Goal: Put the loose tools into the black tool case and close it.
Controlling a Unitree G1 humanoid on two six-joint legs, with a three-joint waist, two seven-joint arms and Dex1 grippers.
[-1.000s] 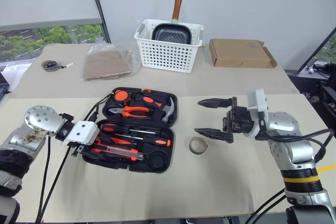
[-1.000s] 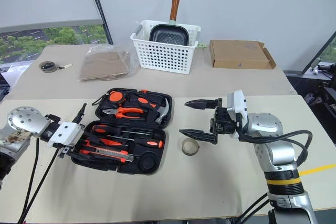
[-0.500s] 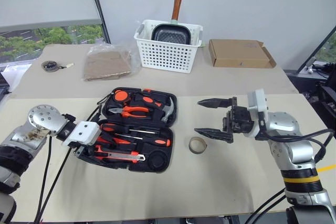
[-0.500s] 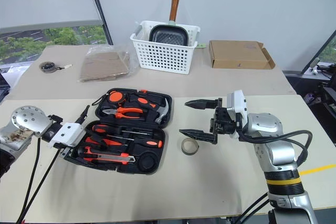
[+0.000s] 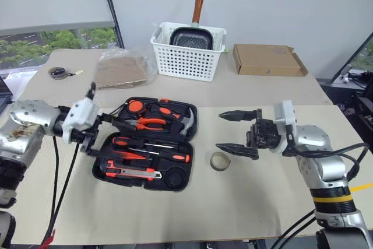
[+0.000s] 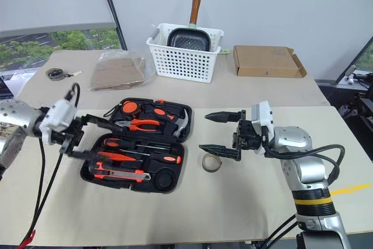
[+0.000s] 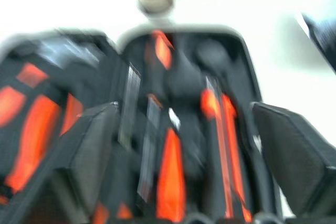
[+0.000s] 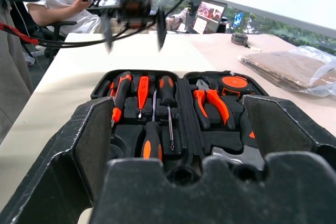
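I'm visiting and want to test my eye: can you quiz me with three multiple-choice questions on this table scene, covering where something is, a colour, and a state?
1. Where is the tape roll?
A. in the white basket
B. on the table beside the tool case
C. on the cardboard box

2. What colour are the pliers' handles?
A. blue
B. green
C. orange

3. The tool case is:
A. open
B. shut
C. upside down

Answers: 1 B, it lies on the table right of the case; 2 C, the handles are plainly orange; 3 A, both halves lie flat, tools showing.
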